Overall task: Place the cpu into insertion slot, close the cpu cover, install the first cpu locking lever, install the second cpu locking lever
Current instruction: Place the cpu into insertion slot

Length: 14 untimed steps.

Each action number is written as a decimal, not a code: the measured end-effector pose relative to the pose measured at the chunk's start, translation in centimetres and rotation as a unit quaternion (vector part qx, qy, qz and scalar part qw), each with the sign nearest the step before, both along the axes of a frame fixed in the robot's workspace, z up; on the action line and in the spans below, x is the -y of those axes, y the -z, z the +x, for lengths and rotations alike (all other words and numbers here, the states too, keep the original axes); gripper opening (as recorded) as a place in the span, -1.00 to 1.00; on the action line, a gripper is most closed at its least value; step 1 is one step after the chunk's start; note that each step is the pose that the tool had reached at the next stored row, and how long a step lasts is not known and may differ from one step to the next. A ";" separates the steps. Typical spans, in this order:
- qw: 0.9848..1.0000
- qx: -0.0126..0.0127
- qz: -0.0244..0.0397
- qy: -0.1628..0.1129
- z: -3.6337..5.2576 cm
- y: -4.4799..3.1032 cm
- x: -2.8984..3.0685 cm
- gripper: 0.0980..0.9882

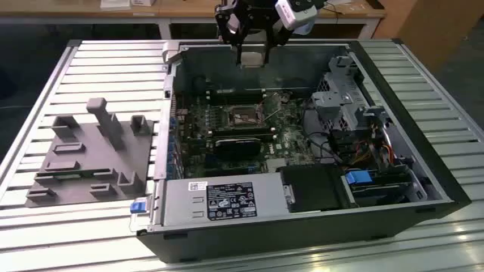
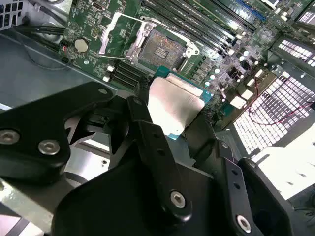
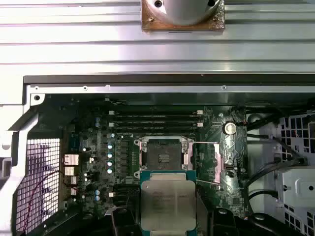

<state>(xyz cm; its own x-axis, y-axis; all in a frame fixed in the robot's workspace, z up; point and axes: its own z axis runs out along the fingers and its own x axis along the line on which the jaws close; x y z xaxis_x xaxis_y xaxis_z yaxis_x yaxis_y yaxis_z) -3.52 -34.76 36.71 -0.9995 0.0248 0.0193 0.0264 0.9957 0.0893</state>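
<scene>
My gripper hangs over the far wall of the open computer case, shut on the cpu. In both wrist views the cpu is a flat silver-grey square chip on a green base, held by its edges between the black fingers. The insertion slot sits lower down on the green board, its dark contact field bare. The cpu cover, a thin silver frame, lies flipped open beside the slot.
A grey moulded fixture lies on the slatted table at the exterior view's left. Inside the case are a black heatsink block, long memory slots, a power supply, a drive cage and loose cables.
</scene>
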 end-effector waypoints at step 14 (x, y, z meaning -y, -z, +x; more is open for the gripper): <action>1.000 0.000 0.000 0.000 0.00 0.20 0.00 -0.01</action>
<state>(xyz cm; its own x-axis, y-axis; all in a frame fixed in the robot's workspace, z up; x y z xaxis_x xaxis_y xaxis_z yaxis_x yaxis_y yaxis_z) -3.52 -34.76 36.51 -0.9995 0.0247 0.0194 0.0264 0.9957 0.0893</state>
